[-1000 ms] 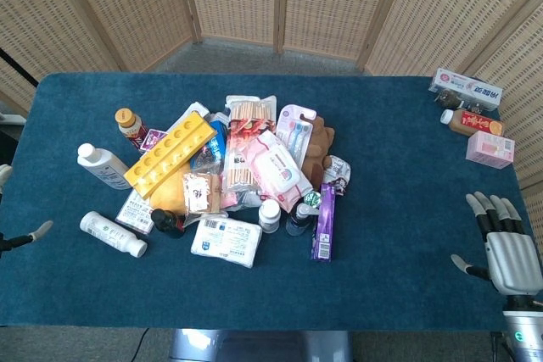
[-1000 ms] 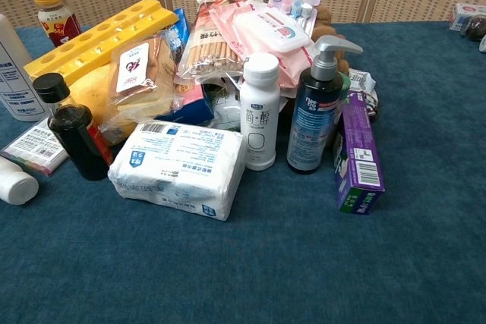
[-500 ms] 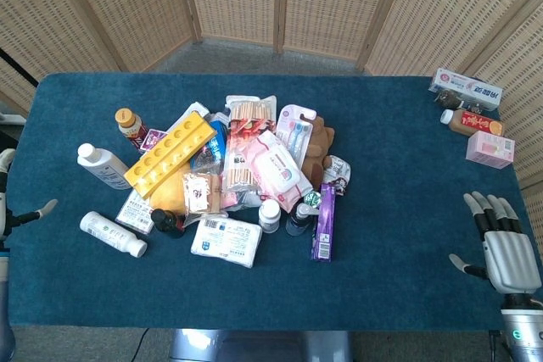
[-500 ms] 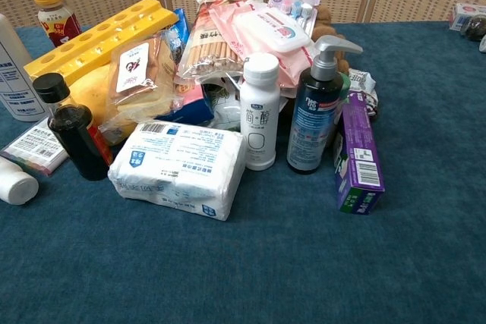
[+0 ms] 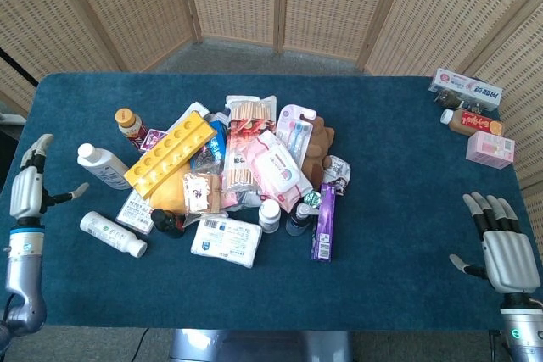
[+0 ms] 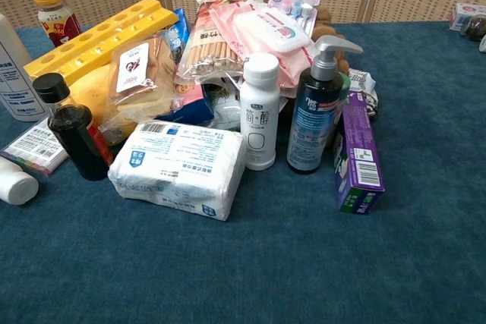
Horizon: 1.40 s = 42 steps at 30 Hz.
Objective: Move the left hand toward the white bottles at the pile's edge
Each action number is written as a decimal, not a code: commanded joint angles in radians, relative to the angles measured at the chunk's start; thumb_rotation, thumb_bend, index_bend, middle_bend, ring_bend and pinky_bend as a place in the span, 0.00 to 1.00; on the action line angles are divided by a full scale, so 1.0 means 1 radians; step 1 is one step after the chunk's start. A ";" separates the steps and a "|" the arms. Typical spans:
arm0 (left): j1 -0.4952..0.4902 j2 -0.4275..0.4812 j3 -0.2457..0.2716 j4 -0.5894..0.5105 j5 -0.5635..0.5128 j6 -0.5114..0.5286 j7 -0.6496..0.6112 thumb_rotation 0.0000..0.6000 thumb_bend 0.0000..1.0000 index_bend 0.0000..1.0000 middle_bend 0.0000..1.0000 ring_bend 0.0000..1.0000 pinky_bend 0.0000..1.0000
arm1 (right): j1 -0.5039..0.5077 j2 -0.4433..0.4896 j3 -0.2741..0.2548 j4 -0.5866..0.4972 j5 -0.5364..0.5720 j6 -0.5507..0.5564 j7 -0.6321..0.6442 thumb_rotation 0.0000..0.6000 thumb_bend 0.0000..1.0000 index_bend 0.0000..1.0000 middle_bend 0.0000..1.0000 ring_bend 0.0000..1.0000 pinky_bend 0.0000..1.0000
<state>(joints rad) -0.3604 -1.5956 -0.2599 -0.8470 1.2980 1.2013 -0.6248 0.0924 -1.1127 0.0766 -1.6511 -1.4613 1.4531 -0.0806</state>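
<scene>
Two white bottles are at the pile's left edge: an upper one [image 5: 103,167] and a lower one [image 5: 113,234]. In the chest view the upper bottle [image 6: 13,73] and the end of the lower bottle [image 6: 15,181] show at the left border. My left hand [image 5: 30,186] hovers at the table's left edge, fingers apart and holding nothing, a short way left of both bottles. My right hand [image 5: 506,248] is open over the table's front right corner, far from the pile. Neither hand appears in the chest view.
The pile holds a yellow tray [image 5: 170,153], a dark sauce bottle [image 5: 167,223], a white tissue pack [image 5: 226,241], a small white bottle [image 5: 270,215], a pump bottle [image 5: 299,219] and a purple box [image 5: 323,222]. Boxes and a bottle [image 5: 472,122] sit at the far right.
My left hand has come into view at the table's left edge and moved right toward the white bottles. The right hand and the pile have stayed in place.
</scene>
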 commanded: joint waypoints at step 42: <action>-0.079 -0.210 -0.024 0.210 -0.007 0.000 -0.161 1.00 0.06 0.76 0.76 0.63 0.67 | -0.001 0.014 0.001 0.003 0.015 -0.012 0.017 1.00 0.00 0.00 0.00 0.00 0.00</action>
<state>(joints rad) -0.4416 -1.8093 -0.2767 -0.6354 1.2929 1.1906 -0.7814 0.0917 -1.0988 0.0775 -1.6482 -1.4463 1.4408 -0.0637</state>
